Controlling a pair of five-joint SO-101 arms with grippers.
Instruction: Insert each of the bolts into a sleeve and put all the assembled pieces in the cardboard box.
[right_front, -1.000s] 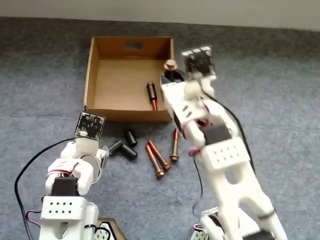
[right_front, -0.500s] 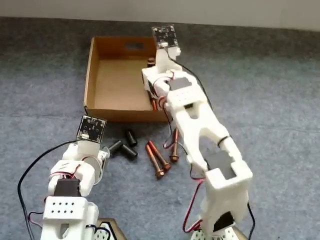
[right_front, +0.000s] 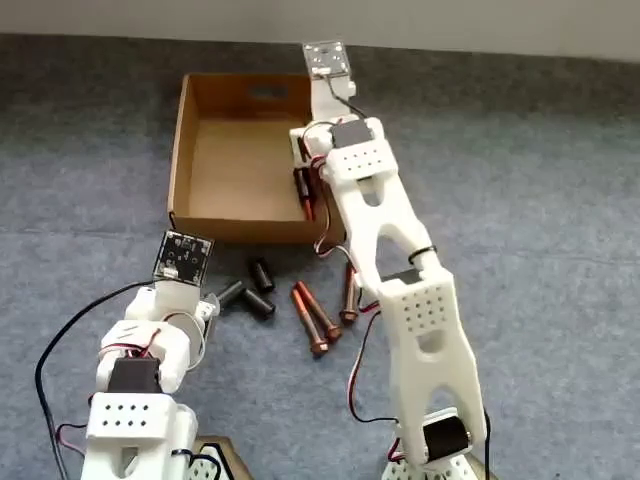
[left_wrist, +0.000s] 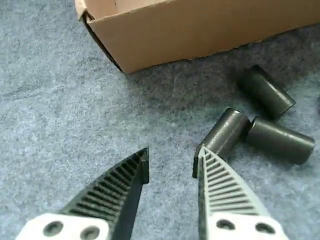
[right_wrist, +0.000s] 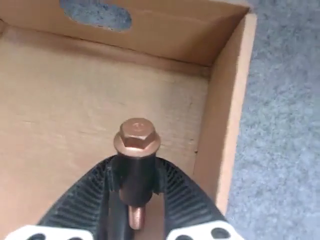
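My right gripper (right_wrist: 134, 186) is shut on an assembled piece: a copper bolt (right_wrist: 137, 138) with a hex head pushed through a black sleeve (right_wrist: 134, 172). It hangs over the inside of the cardboard box (right_wrist: 220, 115), near its right wall. In the high view the right arm (right_front: 355, 165) stretches over the box (right_front: 182, 150), where another assembled piece (right_front: 303, 190) lies. My left gripper (left_wrist: 172, 170) stands open low over the carpet, one fingertip beside a loose sleeve (left_wrist: 225, 131). Two more sleeves (left_wrist: 265, 91) (left_wrist: 277, 141) lie close by. Three bare bolts (right_front: 320, 312) lie in front of the box.
Grey carpet covers the table. The box's near wall (left_wrist: 200, 30) stands just beyond the loose sleeves (right_front: 250, 290). Open carpet lies to the right of the right arm and to the left of the box.
The right arm has swung left from beside the box's right wall to over the box's inside, carrying the assembled piece. The left arm has barely moved.
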